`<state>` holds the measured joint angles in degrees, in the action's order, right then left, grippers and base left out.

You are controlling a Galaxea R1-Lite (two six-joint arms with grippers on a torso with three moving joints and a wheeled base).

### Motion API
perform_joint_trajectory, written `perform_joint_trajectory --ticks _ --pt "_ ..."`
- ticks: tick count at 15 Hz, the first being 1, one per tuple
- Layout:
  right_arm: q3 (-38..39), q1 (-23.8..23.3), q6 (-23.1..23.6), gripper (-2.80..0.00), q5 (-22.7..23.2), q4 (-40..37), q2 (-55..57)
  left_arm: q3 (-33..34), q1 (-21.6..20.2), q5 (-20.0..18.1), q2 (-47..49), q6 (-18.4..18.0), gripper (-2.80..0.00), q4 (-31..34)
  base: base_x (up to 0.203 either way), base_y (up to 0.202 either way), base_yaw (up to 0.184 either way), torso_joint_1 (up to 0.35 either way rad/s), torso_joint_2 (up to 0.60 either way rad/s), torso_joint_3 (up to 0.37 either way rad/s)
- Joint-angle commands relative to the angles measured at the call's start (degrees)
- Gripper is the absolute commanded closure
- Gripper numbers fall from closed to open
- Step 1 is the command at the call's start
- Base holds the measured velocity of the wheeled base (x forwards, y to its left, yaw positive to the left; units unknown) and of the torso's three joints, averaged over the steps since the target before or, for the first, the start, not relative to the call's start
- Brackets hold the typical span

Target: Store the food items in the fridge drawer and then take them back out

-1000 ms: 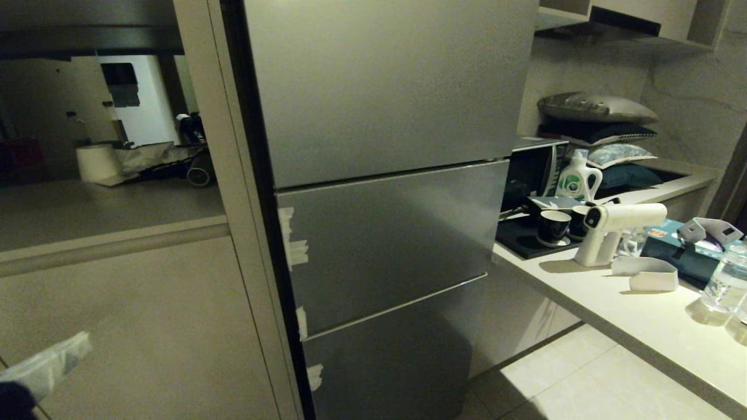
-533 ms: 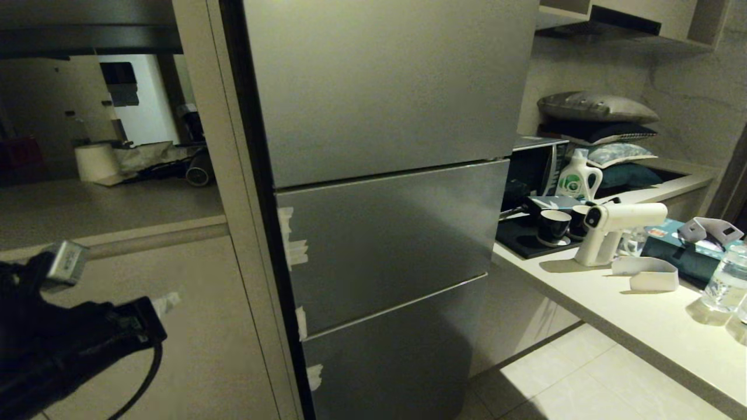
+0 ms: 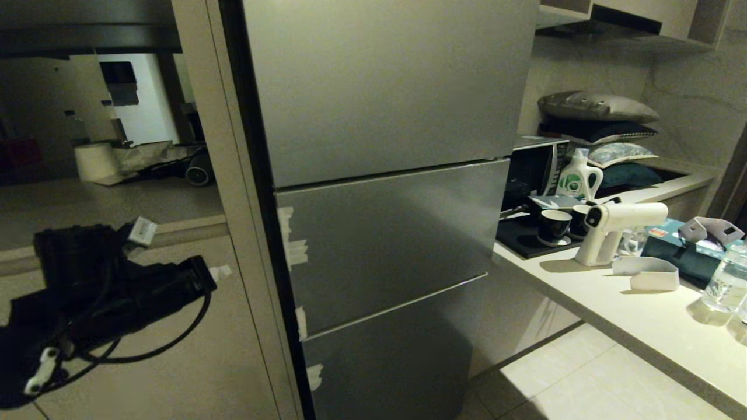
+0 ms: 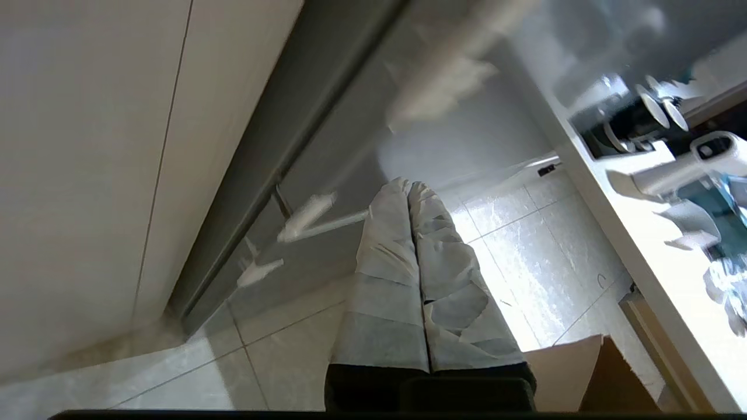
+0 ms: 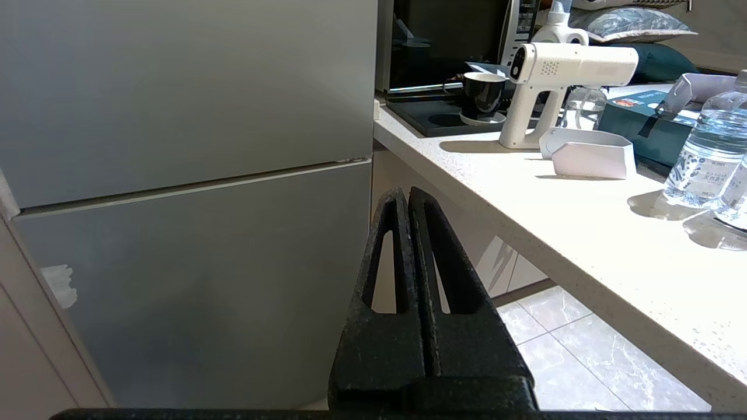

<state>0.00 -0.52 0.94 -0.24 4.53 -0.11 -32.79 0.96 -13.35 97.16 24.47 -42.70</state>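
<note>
- The fridge (image 3: 379, 192) stands shut; 3 grey door fronts are stacked one above another, with bits of pale tape (image 3: 293, 248) along their left edge.
- The fridge drawer and the food items cannot be seen in any view, since every front of the fridge is closed.
- The left end effector (image 4: 408, 189) is raised in front of the beige cabinet panel (image 3: 146, 326) just left of the fridge; its 2 white-wrapped fingers (image 4: 388, 256) are pressed together with nothing between them.
- In the left wrist view those fingers point toward the lower fridge fronts and the tiled floor (image 4: 513, 233) at the fridge's foot.
- The right end effector (image 5: 407, 195) is off the fridge's right side, its 2 black fingers (image 5: 435, 262) pressed together and empty, pointing at the gap between the fridge and the surface (image 5: 583, 233).
- On that surface, right of the fridge, stand a white handheld sprayer (image 3: 613, 230), dark cups (image 3: 553, 226) on a black tray, a white-and-green detergent bottle (image 3: 576, 178), a teal tissue box (image 3: 680, 251) and clear water bottles (image 3: 726, 280).
- A brown cardboard box (image 4: 583, 379) lies on the floor, near the fridge.
</note>
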Motion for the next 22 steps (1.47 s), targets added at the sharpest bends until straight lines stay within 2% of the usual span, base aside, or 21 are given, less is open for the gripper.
perform_joint_trajectory --ticks 1,3,8,11,15,22 --pt "1.76 0.00 0.02 0.00 -0.02 0.04 0.02 -6.60 0.13 -0.21 9.33 1.55 0.00 -0.30 0.000 0.000 0.000 0.000 0.00 0.000" --pt "1.76 0.00 0.02 0.00 -0.02 0.04 0.05 -11.04 0.60 -0.30 12.41 5.00 0.00 -0.57 0.000 0.000 0.000 0.000 0.00 0.000" --pt "1.76 0.00 0.02 0.00 -0.02 0.04 0.09 -19.05 2.72 -0.15 18.34 9.71 0.00 -1.16 0.000 0.000 0.000 0.000 0.00 0.000" --pt "1.76 0.00 0.02 0.00 -0.02 0.04 0.02 -21.50 4.14 0.22 21.10 10.46 0.00 -4.81 0.000 0.000 0.000 0.000 0.00 0.000" --pt "1.76 0.00 0.02 0.00 -0.02 0.08 0.05 -23.51 5.72 5.60 24.80 11.21 0.00 -10.81 0.000 0.000 0.000 0.000 0.00 0.000" --pt "1.76 0.00 0.02 0.00 -0.02 0.04 0.08 -23.64 8.03 6.55 25.30 12.01 0.00 -12.96 0.000 0.000 0.000 0.000 0.00 0.000"
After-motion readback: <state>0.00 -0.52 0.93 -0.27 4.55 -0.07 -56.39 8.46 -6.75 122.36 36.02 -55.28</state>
